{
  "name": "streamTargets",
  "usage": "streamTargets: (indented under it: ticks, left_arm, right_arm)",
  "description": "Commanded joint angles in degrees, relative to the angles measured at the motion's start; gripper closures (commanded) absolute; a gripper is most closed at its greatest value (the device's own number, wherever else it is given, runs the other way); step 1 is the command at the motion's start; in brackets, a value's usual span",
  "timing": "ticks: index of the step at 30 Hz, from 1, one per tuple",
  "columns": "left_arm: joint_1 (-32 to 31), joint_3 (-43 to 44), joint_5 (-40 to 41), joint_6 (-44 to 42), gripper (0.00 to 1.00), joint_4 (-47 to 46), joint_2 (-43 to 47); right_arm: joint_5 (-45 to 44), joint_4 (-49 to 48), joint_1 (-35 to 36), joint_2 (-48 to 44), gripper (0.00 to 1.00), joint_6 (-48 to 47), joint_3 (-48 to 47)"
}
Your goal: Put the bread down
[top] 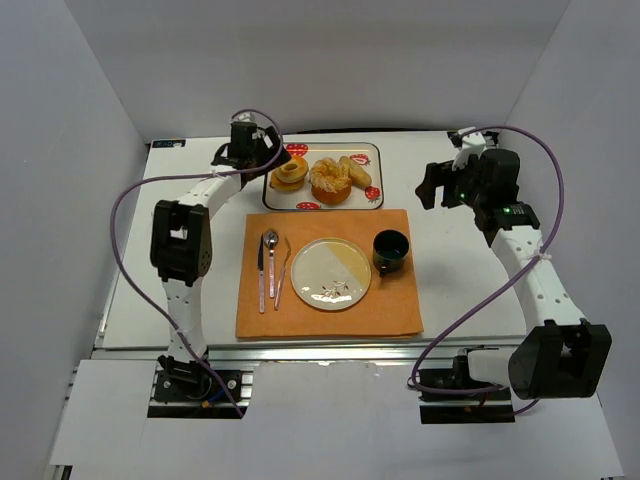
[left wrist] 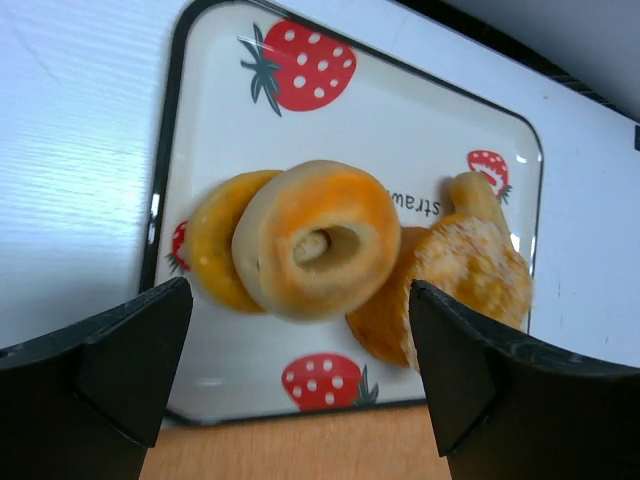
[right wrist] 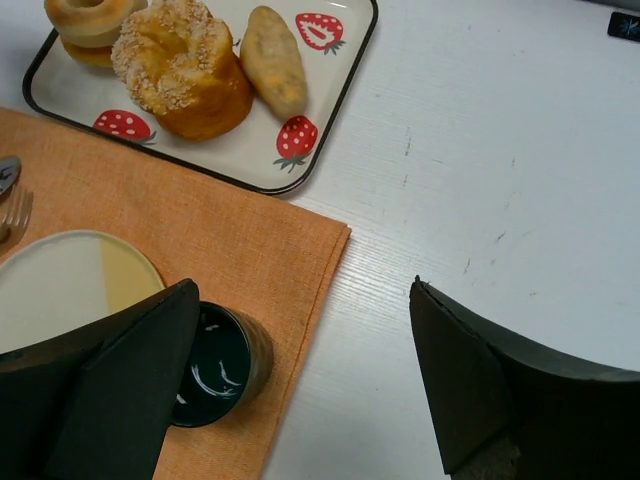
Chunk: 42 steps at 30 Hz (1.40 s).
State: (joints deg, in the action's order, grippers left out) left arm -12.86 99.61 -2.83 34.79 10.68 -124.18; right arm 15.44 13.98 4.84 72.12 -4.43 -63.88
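White table (top: 450, 290) with an orange placemat (top: 390, 310). At its far edge a strawberry-print tray (top: 318, 150) holds the bread (top: 330, 181), between two donuts (top: 290, 172) and a small roll (top: 355, 170). The left gripper (top: 272, 152) hovers over the donuts, jaws wide apart and empty. The right gripper (top: 438, 190) hangs right of the tray, equally spread and empty. In the left wrist view, the donuts hide part of the bread.

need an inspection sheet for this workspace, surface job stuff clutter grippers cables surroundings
surface: white table, orange placemat in the middle
job's things: bread on the strawberry tray, between stacked donuts and a small roll
clutter: bare plate; dark cup to its right; knife, spoon, fork to its left
grippers: left gripper jaws open above the donuts; right gripper jaws open, empty, over the table right of the tray
cables: purple cable loops out from each arm
surroundings: plain pale walls on three sides
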Motion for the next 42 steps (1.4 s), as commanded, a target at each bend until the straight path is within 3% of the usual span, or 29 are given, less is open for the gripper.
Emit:
streamTargets:
  ticks: [1, 2, 3, 4, 5, 6, 7, 8, 9, 10, 12, 13, 14, 15, 16, 17, 18, 26, 40, 42]
  left_arm:
    - [-0.15, -4.58, 5.35, -7.08, 0.02, 0.04, 18.39]
    - [-0.15, -6.95, 6.77, -7.97, 0.02, 0.13, 21.41]
    - [0.03, -9.85, 8.26, -8.59, 0.02, -0.3, 24.57]
    - [0.29, -16.49, 10.8, -9.03, 0.02, -0.57, 27.73]
    - [0.73, -20.21, 11.96, -9.03, 0.02, -1.09, 34.46]
    - [1.95, -23.9, 12.93, -8.86, 0.09, -1.36, 37.84]
    - [3.1, -30.46, 13.37, -8.34, 0.29, -1.01, 40.92]
    - [5.46, -33.4, 13.55, -8.07, 0.54, -0.23, 46.69]
    - [6.78, -36.22, 13.55, -7.89, 1.0, 1.96, 49.53]
    - [8.36, -38.68, 14.16, -7.8, 1.0, 3.63, 52.17]
    - [12.67, -44.23, 15.22, -9.38, 1.0, 9.32, 58.4]
    - [15.47, -45.46, 15.14, -11.73, 1.0, 11.28, 59.66]
    - [18.54, -46.69, 15.05, -13.15, 0.87, 13.47, 60.28]
    - [19.79, -46.88, 14.87, -14.47, 0.66, 17.67, 59.5]
    - [20.85, -46.88, 14.61, -17.18, 0.48, 19.36, 58.45]
    - [21.47, -46.62, 14.87, -18.51, 0.22, 20.86, 57.13]
    - [21.65, -46.44, 15.57, -19.57, 0.09, 22.62, 55.64]
    - [25.69, -46.44, 11.72, -26.08, 0.09, 17.8, 41.94]
    - [28.42, -47.67, 2.92, -30.3, 0.33, 10.33, 25.75]
    - [28.51, -48.8, 2.92, -30.13, 0.42, 8.76, 25.22]
  right_arm:
    - [2.81, 0.1, -0.27, -3.98, 0.11, -2.93, -0.21]
    - [6.32, -1.57, -0.62, -5.31, 0.11, -7.39, 1.28]
    - [16.8, -0.98, -1.06, -6.89, 0.11, -14.05, 4.52]
    - [20.99, -0.01, -1.06, -10.21, 0.17, -26.47, 6.38]
    - [24.69, -0.79, -1.06, -11.37, 0.34, -29.47, 8.48]
    - [31.08, -0.97, -1.06, -12.34, 0.5, -31.5, 11.03]
    - [34.45, -0.88, -1.06, -13.22, 0.65, -32.39, 11.66]
    - [36.83, -0.1, -0.89, -13.32, 0.99, -35.01, 11.93]
    - [38.94, 0.52, -0.45, -13.14, 1.0, -35.21, 12.19]
    - [38.96, 0.7, -0.1, -12.88, 1.0, -34.6, 12.02]
    - [38.87, 3.4, 0.34, -10.6, 0.53, -33.19, 10.89]
    - [39.05, 5.08, 0.52, -8.42, 0.38, -33.19, 9.14]
    - [39.14, 6.92, 0.78, -7.44, 0.18, -33.54, 8.08]
    - [39.57, 8.33, 0.87, -6.47, 0.11, -34.41, 7.28]
    - [39.84, 9.83, 1.05, -5.07, 0.11, -34.6, 6.41]
    - [40.02, 9.84, 1.05, -4.71, 0.11, -34.68, 6.4]
    - [40.02, 9.41, 1.13, -4.53, 0.11, -34.34, 6.48]
    - [38.88, 3.6, 1.4, -3.82, 0.11, -29.94, 7.89]
    - [34.66, 0.7, 1.4, -7.52, 0.11, -29.59, 12.64]
    - [34.31, 0.52, 1.4, -7.52, 0.11, -29.33, 12.55]
